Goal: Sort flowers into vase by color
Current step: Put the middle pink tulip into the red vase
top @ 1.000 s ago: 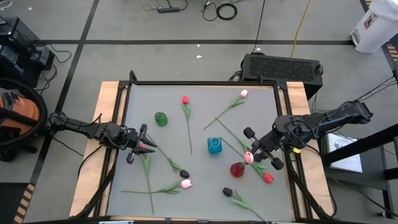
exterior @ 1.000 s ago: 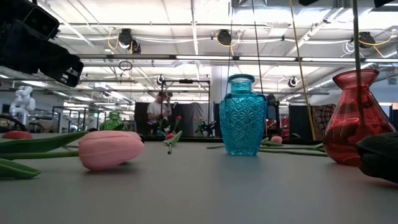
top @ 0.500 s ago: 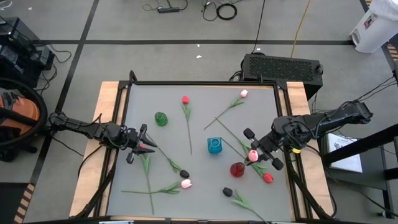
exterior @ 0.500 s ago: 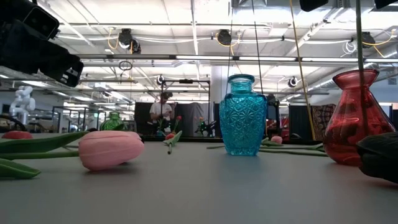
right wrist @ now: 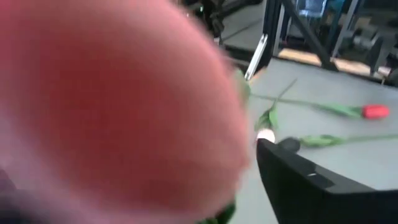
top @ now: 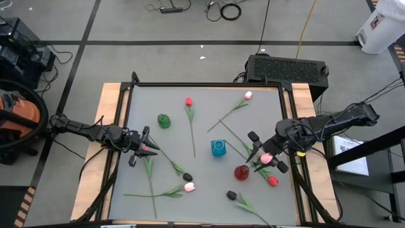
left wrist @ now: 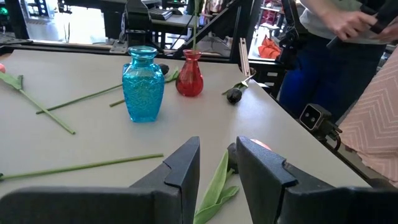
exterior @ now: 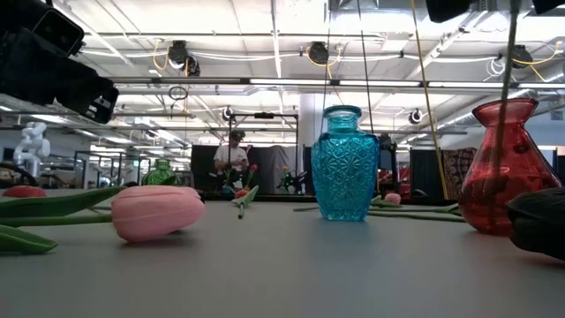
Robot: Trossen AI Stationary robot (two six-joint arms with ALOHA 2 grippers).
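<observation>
I read right gripper (top: 266,156) as just parted: fingers now spread around pink tulip (top: 266,157), stem standing in red vase (top: 241,171). Release under way; seating unconfirmed. Black bud (top: 231,195) near front edge, red bud (top: 273,181) beside vase. Blue vase (top: 218,148) mid-table. Left gripper (top: 140,149) waits at left edge, fingers narrowly apart, empty. Far half holds green vase and tulips.

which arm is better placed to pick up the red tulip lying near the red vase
Right. The right gripper hangs beside the red vase, close to that red tulip; the left gripper sits across the table.
</observation>
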